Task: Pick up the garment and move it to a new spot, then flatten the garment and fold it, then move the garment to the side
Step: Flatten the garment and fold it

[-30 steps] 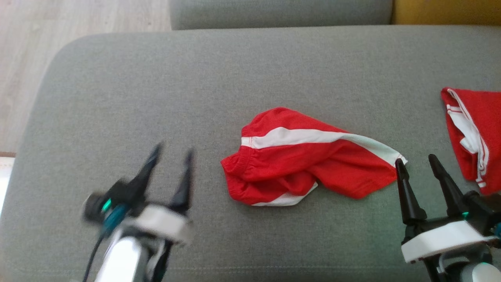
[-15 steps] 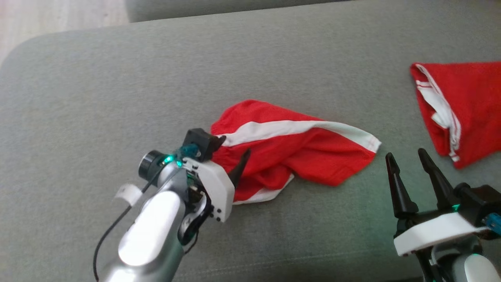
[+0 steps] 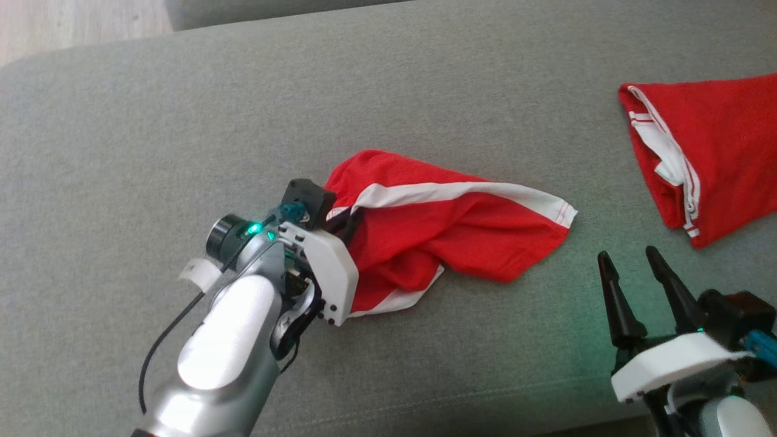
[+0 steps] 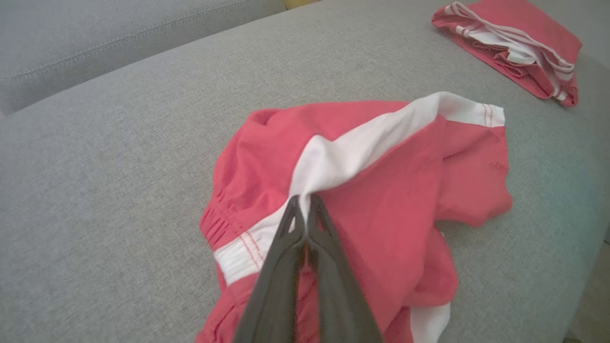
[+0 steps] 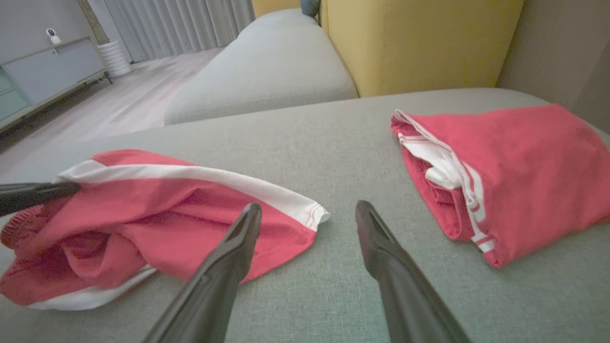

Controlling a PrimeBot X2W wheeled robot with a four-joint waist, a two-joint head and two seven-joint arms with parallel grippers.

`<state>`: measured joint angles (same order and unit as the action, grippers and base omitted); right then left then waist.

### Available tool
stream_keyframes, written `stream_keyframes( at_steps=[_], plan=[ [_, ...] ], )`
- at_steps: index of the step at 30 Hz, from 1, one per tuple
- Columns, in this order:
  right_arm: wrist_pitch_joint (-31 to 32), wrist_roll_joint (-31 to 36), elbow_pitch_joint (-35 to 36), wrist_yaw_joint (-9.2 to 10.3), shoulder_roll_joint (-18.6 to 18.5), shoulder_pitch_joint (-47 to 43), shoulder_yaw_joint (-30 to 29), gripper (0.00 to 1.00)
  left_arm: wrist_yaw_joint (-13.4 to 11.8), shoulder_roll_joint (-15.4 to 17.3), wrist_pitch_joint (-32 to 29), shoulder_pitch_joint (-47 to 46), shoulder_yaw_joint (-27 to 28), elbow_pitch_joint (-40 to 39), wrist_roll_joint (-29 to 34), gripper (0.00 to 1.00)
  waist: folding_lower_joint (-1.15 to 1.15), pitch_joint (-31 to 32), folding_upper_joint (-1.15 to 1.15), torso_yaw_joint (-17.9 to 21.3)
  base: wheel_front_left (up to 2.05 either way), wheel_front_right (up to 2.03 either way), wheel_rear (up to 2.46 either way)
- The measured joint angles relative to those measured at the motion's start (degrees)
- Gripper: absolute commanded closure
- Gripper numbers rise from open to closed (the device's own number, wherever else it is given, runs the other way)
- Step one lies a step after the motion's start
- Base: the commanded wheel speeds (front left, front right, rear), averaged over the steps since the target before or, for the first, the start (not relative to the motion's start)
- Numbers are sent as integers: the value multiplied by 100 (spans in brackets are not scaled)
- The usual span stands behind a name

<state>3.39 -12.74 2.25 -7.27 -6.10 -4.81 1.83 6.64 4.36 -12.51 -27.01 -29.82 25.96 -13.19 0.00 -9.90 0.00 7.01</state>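
left wrist view first: the left gripper is pinched tight, both dark fingers pressed together on a small ridge of cloth right where the white stripe meets the red, just past the gathered waistband. so the claw is holding the garment, which lies crumpled on the grey sofa cushion, about mid-cushion in the head view.

over on the other side, the right gripper hangs with its fingers spread wide and nothing between them, near the white hem corner but apart from it.

now the worry. that bite looks thin, maybe one or two layers, so on a lift the cloth could slide out of the tips. even if it holds, my guess is the piece will hang in a twisted bunch from one point and land more tangled than it is. a swing toward the robot's right could also drag the loose end over the open right fingers, or into the folded red garment lying well apart at the right edge.

as for its lie: the long axis runs across the head view along the stripe, the waistband end toward the robot's left, the hem end toward its right.
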Motion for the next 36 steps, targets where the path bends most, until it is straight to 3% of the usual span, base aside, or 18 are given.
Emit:
stream_keyframes(
  at_steps=[11, 18, 19, 20, 26, 30, 31, 36],
  plan=[
    [242, -571, -1545, 0, -702, 1226, 390, 0, -10, 21, 68, -240, -257, -454, 121, 100, 0, -377, 0, -290, 0, 0, 0],
    [208, -918, -2629, 0, -788, 2036, 754, 0, -32, 3, 193, -319, -325, -564, 145, 100, 2, -639, 0, -518, 0, 0, 0],
    [209, -943, -2762, 0, -799, 2095, 800, 14, -41, 3, 210, -319, -334, -565, 145, 100, 1, -655, 0, -539, 0, 0, 0],
    [199, -1005, -2865, 0, -811, 2127, 844, 100, -42, 3, 218, -319, -344, -565, 145, 100, 1, -665, 0, -560, 0, 0, 0],
    [-221, -1213, -2922, 0, -921, 2193, 945, 100, -115, 56, 460, -319, -353, -667, 153, 100, 1, -592, 0, -600, 0, 0, 0],
    [-664, -1125, -2193, 0, -1122, 2201, 779, 100, -213, 185, 569, -316, -282, -961, 187, 100, 1, -426, 0, -594, 0, 0, 0],
    [-664, -1125, -2193, 0, -1122, 2201, 779, 100, -213, 185, 569, -316, -282, -961, 187, 100, 1, -426, 0, -594, 0, 0, 0],
    [-639, -921, -842, 0, -1287, 2285, 456, 100, -211, 450, 619, -344, -122, -1552, 180, 100, 0, -120, 0, -578, 0, 0, 0]
  ],
)
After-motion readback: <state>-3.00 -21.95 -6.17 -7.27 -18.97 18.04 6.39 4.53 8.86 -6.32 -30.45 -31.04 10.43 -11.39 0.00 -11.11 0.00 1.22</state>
